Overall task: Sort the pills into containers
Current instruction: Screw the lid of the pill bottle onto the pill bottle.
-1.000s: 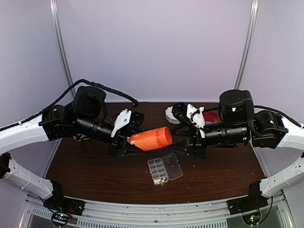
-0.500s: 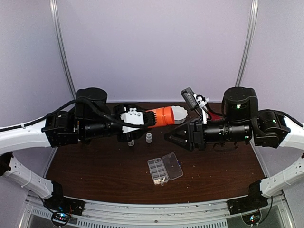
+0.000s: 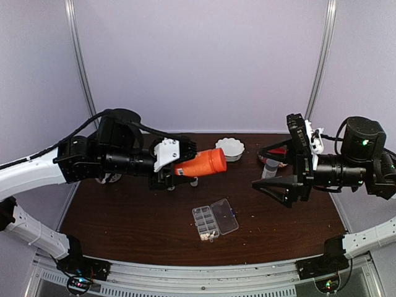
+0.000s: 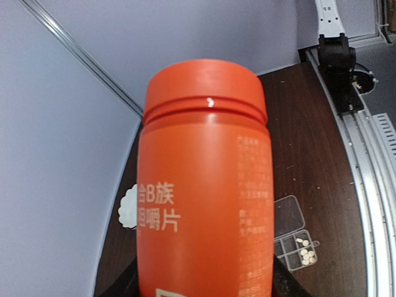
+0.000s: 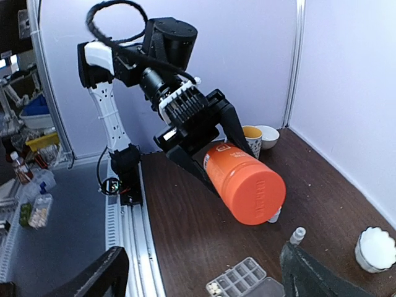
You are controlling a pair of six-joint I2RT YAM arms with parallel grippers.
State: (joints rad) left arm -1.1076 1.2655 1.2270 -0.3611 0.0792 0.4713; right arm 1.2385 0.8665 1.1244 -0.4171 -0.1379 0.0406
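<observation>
My left gripper [image 3: 178, 166] is shut on an orange bottle [image 3: 200, 163], held level above the table with its orange cap on and pointing right. In the left wrist view the orange bottle [image 4: 204, 185] fills the frame and hides most of the fingers. The containers are the cells of a clear organiser box [image 3: 215, 221] lying open at the table's front centre; a few pale pills [image 3: 208, 235] sit in its near end cells. The pills [image 4: 305, 250] also show past the bottle. My right gripper [image 3: 272, 185] hangs open and empty to the right, well apart from the bottle [image 5: 244, 182].
A white scalloped dish [image 3: 229, 148] stands behind the bottle. Two tiny white bottles [image 5: 297, 236] stand upright beneath it. A clear cup [image 3: 271, 167] and a red item [image 3: 278, 151] are at the back right. A yellow-lined cup [image 5: 252, 137] and a bowl [image 5: 268, 136] stand at the far left.
My right gripper has drawn back to the right, away from the bottle, and opened wide. The left gripper has brought the bottle slightly farther back, still gripped.
</observation>
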